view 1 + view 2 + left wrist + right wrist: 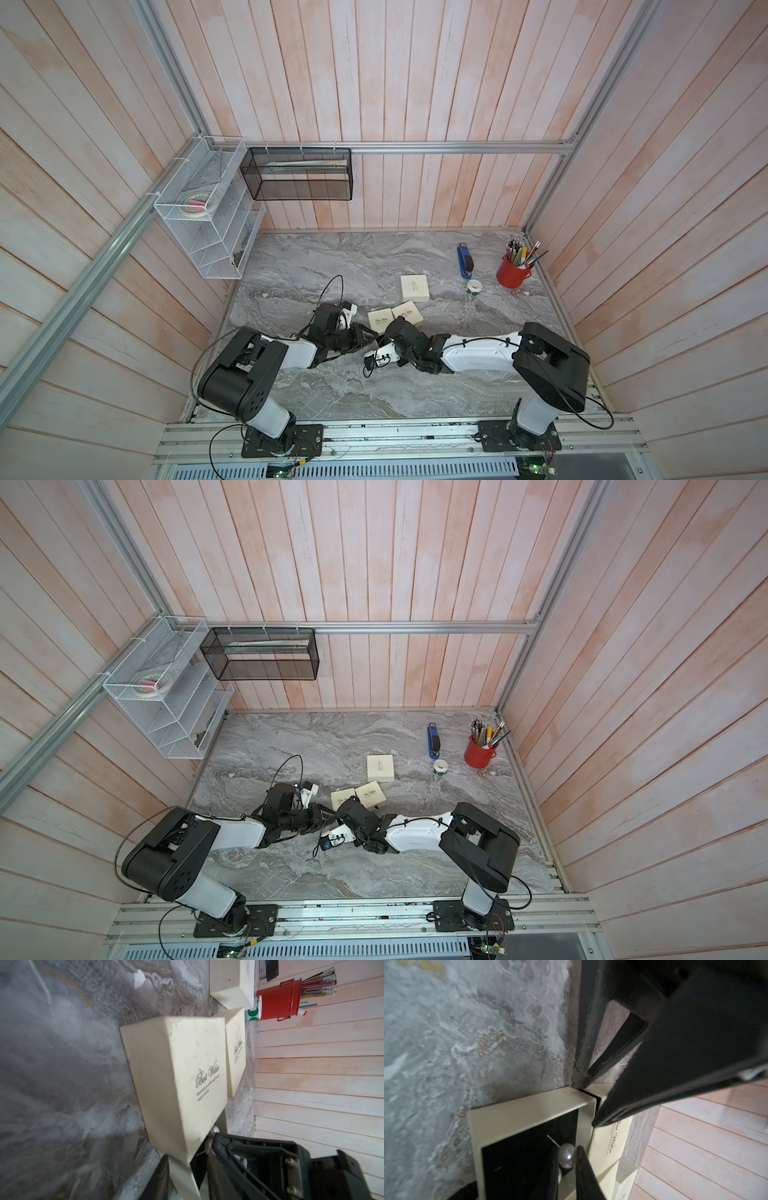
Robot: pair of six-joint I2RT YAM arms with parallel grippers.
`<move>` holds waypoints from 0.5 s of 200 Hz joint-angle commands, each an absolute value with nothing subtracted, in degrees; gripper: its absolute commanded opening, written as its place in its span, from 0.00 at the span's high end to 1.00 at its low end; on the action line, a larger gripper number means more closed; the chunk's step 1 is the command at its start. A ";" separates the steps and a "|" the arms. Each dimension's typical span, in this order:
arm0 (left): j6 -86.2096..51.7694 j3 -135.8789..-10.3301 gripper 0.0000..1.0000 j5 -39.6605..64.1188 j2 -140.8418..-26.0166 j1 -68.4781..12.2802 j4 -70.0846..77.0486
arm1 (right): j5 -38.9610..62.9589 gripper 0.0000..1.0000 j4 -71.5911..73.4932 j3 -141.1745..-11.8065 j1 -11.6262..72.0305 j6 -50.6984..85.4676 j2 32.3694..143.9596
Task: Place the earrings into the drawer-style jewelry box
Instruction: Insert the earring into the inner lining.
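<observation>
One pearl earring point(566, 1158) is sitting pinched across its bead in your right gripper point(568, 1165), probably light and slippery; your left gripper point(588, 1103) is part open astride the drawer's side wall

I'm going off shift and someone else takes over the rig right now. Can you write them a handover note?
Left tool: part open, astride the side wall of the open drawer.
Right tool: shut on a pearl earring, above the drawer's black lining.
The jewelry box stands mid-table beside a second cream box; a third lies farther back.
Done: drawer out, one earring held over it.
Left: release it, fetch any other earrings (too small to spot in the top views), shut the drawer.
</observation>
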State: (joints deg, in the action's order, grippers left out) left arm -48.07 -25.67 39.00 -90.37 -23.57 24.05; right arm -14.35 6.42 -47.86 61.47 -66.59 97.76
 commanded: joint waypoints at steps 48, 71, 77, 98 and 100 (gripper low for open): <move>-47.70 -26.75 0.68 40.17 -91.37 -23.68 25.58 | -15.29 1.00 4.75 -49.62 62.47 -67.45 100.17; -47.72 -26.81 0.68 40.17 -91.51 -23.67 25.78 | -15.19 1.00 4.22 -50.13 62.71 -67.49 100.63; -47.81 -26.76 0.68 40.18 -91.51 -23.76 25.84 | -15.10 1.00 4.08 -50.18 62.74 -67.42 100.72; -47.80 -26.79 0.68 40.22 -91.55 -23.73 25.93 | -14.94 1.00 3.33 -50.53 62.78 -67.50 101.00; -47.81 -26.80 0.68 40.25 -91.51 -23.73 25.93 | -14.87 1.00 3.27 -50.58 62.78 -67.50 101.08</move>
State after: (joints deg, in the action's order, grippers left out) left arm -48.07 -25.71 39.22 -90.72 -23.57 24.51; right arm -15.14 5.91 -49.21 62.28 -67.44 99.66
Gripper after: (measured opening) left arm 0.322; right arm 0.147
